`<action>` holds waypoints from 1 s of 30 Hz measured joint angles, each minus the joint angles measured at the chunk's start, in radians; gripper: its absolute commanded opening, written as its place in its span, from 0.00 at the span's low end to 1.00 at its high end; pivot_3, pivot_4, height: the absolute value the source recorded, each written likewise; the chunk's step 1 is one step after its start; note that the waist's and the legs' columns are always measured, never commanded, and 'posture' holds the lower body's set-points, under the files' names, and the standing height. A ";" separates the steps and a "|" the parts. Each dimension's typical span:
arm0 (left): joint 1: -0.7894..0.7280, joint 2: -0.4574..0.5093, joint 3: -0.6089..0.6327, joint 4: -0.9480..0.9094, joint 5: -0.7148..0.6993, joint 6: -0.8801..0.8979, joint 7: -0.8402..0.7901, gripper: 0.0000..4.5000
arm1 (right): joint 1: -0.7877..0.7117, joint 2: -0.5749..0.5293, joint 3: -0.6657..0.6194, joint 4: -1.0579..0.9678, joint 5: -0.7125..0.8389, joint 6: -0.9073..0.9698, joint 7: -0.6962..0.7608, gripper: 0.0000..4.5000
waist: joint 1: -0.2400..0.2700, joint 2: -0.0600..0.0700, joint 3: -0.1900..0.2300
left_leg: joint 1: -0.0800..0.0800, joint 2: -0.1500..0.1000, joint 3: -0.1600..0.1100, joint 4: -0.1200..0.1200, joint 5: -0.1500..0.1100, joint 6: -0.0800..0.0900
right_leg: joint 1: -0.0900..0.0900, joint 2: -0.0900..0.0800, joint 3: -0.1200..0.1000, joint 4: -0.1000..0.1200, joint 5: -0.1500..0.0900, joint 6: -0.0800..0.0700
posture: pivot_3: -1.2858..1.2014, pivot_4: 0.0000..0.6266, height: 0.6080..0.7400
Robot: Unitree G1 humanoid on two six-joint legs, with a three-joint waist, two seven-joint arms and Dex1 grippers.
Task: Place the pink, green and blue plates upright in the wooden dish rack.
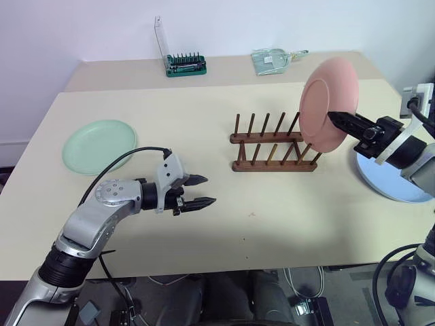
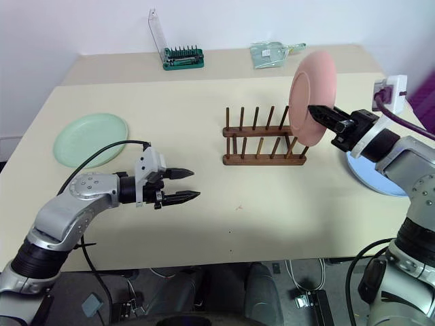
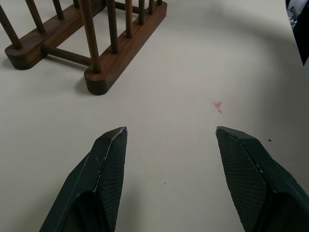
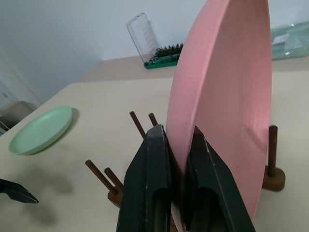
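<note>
Now the right claw (image 1: 340,121) is pinching the rim of the round pink plate (image 1: 325,102), its two black fingers (image 4: 147,183) pressed onto either face of the edge, and the plate stands on edge in the air at the right end of the small dark reddish-brown wooden dish rack (image 1: 272,151), which sits near the middle of the pale beige bench (image 1: 204,122). From the head camera the plate's lower edge overlaps the rack's last pegs, though whether it touches them is hard to judge; the right wrist camera shows pegs on both sides of the plate behind it. The left claw (image 1: 200,191) hangs low over the bench, well apart from the rack on the robot's left side of it, with its fingers spread and nothing between them; they point toward the rack's near end. A round pale green plate (image 1: 99,145) lies flat near the left edge of the bench. A round light blue plate (image 1: 387,178) lies flat at the right edge, partly hidden under the right arm. At the back of the bench stand a small green tool holder with a clear lid (image 1: 183,62) and a clear plastic bag (image 1: 273,60).
</note>
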 measured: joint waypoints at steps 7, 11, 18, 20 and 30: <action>0.000 -0.007 0.000 0.000 0.002 0.000 0.012 0.67 | -0.007 -0.006 0.032 0.023 -0.029 -0.083 -0.032 0.80 | 0.000 0.000 0.000 | 0.000 0.000 0.000 0.000 0.000 0.000 | 0.000 0.000 0.000 0.000 0.000 0.000 | 0.52 0.24 0.96; -0.002 -0.046 0.035 0.008 -0.006 0.007 0.049 0.79 | 0.020 -0.090 0.065 0.005 -0.172 -0.265 -0.020 0.82 | 0.003 0.001 0.000 | 0.000 0.000 0.000 0.000 0.000 0.000 | 0.000 0.000 0.000 0.000 0.000 0.000 | 0.52 0.24 0.96; -0.130 -0.222 0.294 0.152 -0.003 0.038 0.414 1.00 | -0.058 -0.186 0.076 -0.088 -0.231 -0.428 0.024 0.82 | -0.007 0.003 0.000 | 0.001 0.003 0.003 0.001 0.001 -0.001 | -0.001 0.001 0.001 0.001 0.000 0.000 | 0.52 0.24 0.96; -0.192 -0.238 0.382 0.233 0.065 0.037 0.596 1.00 | -0.089 -0.203 0.138 -0.197 -0.180 -0.425 0.074 0.82 | -0.010 0.002 0.000 | 0.002 0.005 0.004 0.000 0.000 -0.001 | -0.001 0.003 0.001 0.001 0.000 0.000 | 0.52 0.24 0.96; -0.275 -0.217 0.778 0.432 0.241 0.225 1.194 1.00 | -0.074 -0.051 0.602 -0.355 -0.219 -0.447 0.170 0.82 | 0.017 -0.009 -0.004 | 0.000 0.000 0.004 0.004 -0.003 0.002 | -0.001 0.000 0.000 0.000 0.001 0.001 | 0.52 0.24 0.96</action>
